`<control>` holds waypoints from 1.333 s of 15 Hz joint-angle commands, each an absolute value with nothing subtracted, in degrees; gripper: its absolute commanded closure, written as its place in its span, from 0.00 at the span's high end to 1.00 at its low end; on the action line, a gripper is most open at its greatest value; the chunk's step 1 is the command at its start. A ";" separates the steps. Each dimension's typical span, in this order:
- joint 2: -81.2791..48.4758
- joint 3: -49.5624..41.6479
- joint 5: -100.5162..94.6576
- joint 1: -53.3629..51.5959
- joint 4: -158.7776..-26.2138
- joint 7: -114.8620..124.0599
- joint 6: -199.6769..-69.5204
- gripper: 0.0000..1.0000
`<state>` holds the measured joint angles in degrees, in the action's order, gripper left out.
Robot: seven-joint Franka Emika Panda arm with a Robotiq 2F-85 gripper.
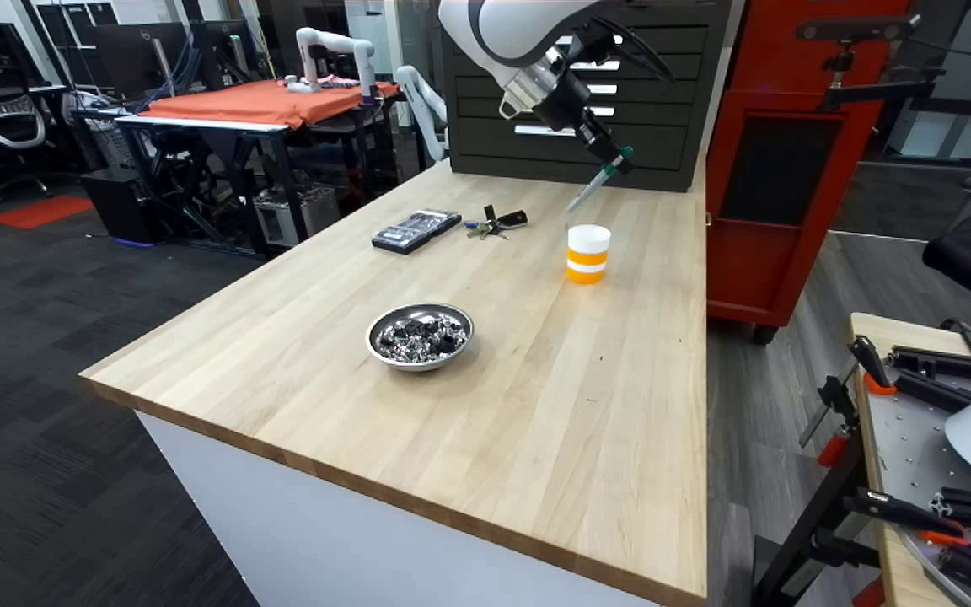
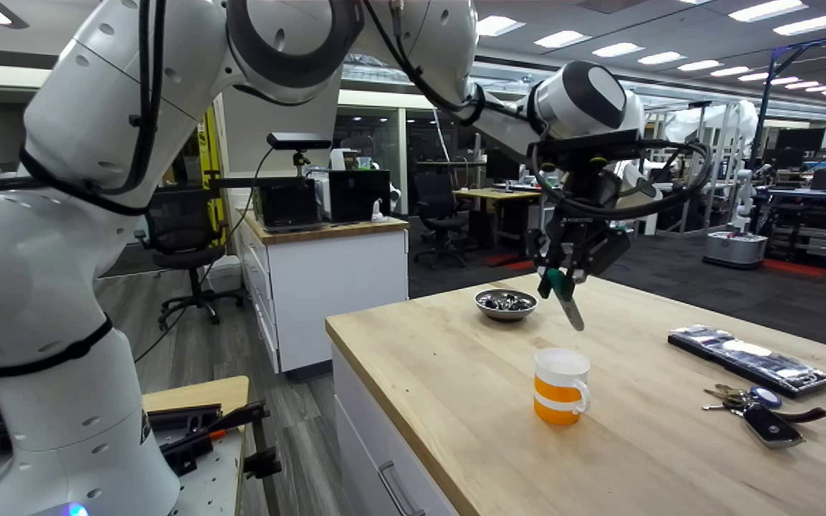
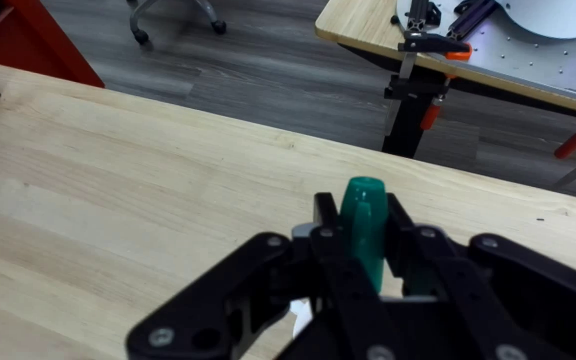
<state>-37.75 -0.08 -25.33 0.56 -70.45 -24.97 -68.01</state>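
The wooden table (image 1: 536, 405) spreads out under everything, and over it leans the big white arm (image 2: 191, 43), where one broad swing could clip something standing below. The gripper (image 2: 561, 279) hangs above the tabletop, clenched, and any jerk in it would pass straight to what it grasps. The flat black box (image 1: 416, 229) and the metal bowl (image 2: 505, 313), full of dark and shiny bits, lie well apart from it, so neither looks much at risk to me. The mug (image 1: 588, 253) worries me more: white with orange bands, it stands upright below the gripper, and it looks light enough to skid or topple if nudged from the side. The keys (image 2: 770, 424) lie near the box, out of the way. The marker (image 1: 591, 187) is what the gripper grasps, held in the air on a slant, its free end near the mug's rim in both exterior views; I can't tell whether that end is over the opening or a little outside it, and lowered off-line it could catch the rim, tip the mug or twist in the grip. Smallest of all, the green cap (image 3: 365, 195) seems to be the part actually pinched, so a knock on the barrel could pull the two apart and drop the rest onto the table.
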 commanded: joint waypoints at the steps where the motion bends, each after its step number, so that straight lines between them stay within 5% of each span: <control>1: -38.57 1.56 -21.72 0.39 -66.62 -24.55 -66.38 0.06; 20: -39.07 2.94 -11.78 -3.24 -81.60 -5.93 -91.64 0.06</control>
<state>-43.51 3.46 -13.57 -2.89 -74.08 -10.13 -87.39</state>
